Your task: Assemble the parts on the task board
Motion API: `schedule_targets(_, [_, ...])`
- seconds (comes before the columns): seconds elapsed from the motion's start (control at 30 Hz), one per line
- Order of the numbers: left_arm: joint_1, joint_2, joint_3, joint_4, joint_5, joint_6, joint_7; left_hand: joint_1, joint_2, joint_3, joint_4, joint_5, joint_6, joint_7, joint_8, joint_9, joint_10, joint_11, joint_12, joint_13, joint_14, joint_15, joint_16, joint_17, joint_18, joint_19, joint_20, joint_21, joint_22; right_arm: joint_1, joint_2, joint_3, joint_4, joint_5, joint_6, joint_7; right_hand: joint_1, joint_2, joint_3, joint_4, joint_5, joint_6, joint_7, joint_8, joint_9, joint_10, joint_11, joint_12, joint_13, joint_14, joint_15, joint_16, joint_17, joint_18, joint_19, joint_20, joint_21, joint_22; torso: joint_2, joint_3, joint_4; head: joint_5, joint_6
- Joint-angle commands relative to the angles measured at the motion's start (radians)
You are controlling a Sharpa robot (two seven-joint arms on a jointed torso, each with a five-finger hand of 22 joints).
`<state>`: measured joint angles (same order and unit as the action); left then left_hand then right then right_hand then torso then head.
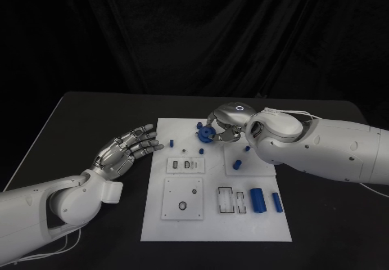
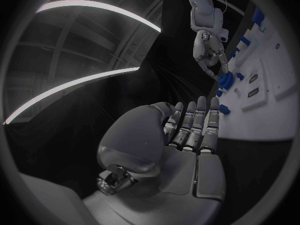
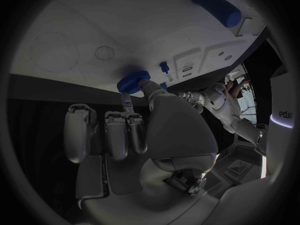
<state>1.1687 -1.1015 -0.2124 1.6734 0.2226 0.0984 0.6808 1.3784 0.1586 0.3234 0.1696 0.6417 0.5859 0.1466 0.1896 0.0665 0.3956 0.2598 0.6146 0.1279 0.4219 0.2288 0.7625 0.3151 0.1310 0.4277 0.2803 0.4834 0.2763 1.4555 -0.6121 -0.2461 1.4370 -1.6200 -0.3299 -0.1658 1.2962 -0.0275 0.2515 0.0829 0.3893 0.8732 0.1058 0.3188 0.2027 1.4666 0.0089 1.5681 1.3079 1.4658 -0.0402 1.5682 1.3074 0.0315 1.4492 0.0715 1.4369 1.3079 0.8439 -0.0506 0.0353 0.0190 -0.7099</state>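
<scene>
The white task board (image 1: pixel 267 225) lies in the middle of the black table. My right hand (image 1: pixel 224 127) hovers over the board's far edge and pinches a round blue part (image 1: pixel 207 134). The right wrist view shows that round blue part (image 3: pixel 132 81) at the fingertips of the right hand (image 3: pixel 140 130), close to the board (image 3: pixel 94 25). My left hand (image 1: pixel 128 151) hangs at the board's left edge, fingers spread, holding nothing. In the left wrist view the left hand (image 2: pixel 187 130) is flat and open, and the right hand (image 2: pixel 209 50) holds the blue part (image 2: pixel 226 80) beyond it.
Small blue pegs (image 1: pixel 185 150) stand along the board's far half, and one blue peg (image 1: pixel 238 164) sits nearer the middle. A large blue cylinder (image 1: pixel 258 199) and a thinner blue cylinder (image 1: pixel 277 201) lie at the near right. Slotted white plates (image 1: pixel 184 198) occupy the near left.
</scene>
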Motion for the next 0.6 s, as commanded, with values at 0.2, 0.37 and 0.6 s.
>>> schedule_targets(0.2, [0.000, -0.001, 0.001, 0.001, 0.004, 0.014, 0.025, -0.008, 0.001, 0.006, -0.002, 0.004, 0.000, 0.006, 0.004, 0.001, 0.001, 0.006, 0.004, 0.001, 0.000, 0.005, 0.004, 0.002, -0.013, -0.007, 0.000, 0.006, 0.001, -0.003, -0.011, 0.001, 0.000, -0.006, 0.058, -0.032, 0.005, 0.012, 0.007, -0.005, -0.006, 0.006, -0.008, 0.016, 0.237, 0.104, 0.012, 0.003, 0.263, 0.099, 0.005, -0.003, 0.254, 0.016, -0.010, 0.004, -0.014, 0.183, 0.000, -0.0006, 0.0002, 0.004, 0.000])
schedule_targets(0.37, [0.000, -0.001, 0.001, 0.000, 0.004, 0.015, 0.025, -0.008, 0.001, 0.006, -0.003, 0.004, 0.000, 0.006, 0.004, 0.001, 0.001, 0.006, 0.004, 0.001, 0.000, 0.005, 0.004, 0.002, -0.013, -0.007, 0.000, 0.006, 0.001, -0.005, -0.020, 0.001, -0.001, -0.006, 0.102, -0.056, -0.004, 0.008, 0.008, -0.002, -0.036, -0.015, 0.002, 0.001, 0.235, 0.104, 0.022, 0.003, 0.263, 0.091, 0.015, -0.010, 0.241, 0.020, -0.026, 0.013, -0.034, 0.175, 0.000, 0.0000, 0.0005, 0.004, 0.001])
schedule_targets(0.6, [0.000, 0.001, 0.001, -0.002, 0.004, 0.017, 0.024, -0.010, 0.001, 0.009, -0.003, 0.004, -0.001, 0.007, 0.004, 0.000, 0.002, 0.007, 0.005, 0.001, -0.001, 0.005, 0.004, 0.002, -0.014, -0.008, 0.000, 0.007, 0.002, -0.012, -0.023, 0.001, -0.009, -0.006, 0.137, -0.071, -0.017, 0.003, 0.010, 0.006, -0.111, -0.066, 0.018, -0.052, 0.218, 0.104, 0.031, 0.003, 0.263, 0.084, 0.024, -0.017, 0.232, 0.025, -0.038, 0.023, -0.053, 0.170, -0.001, -0.0002, -0.0011, 0.003, 0.001])
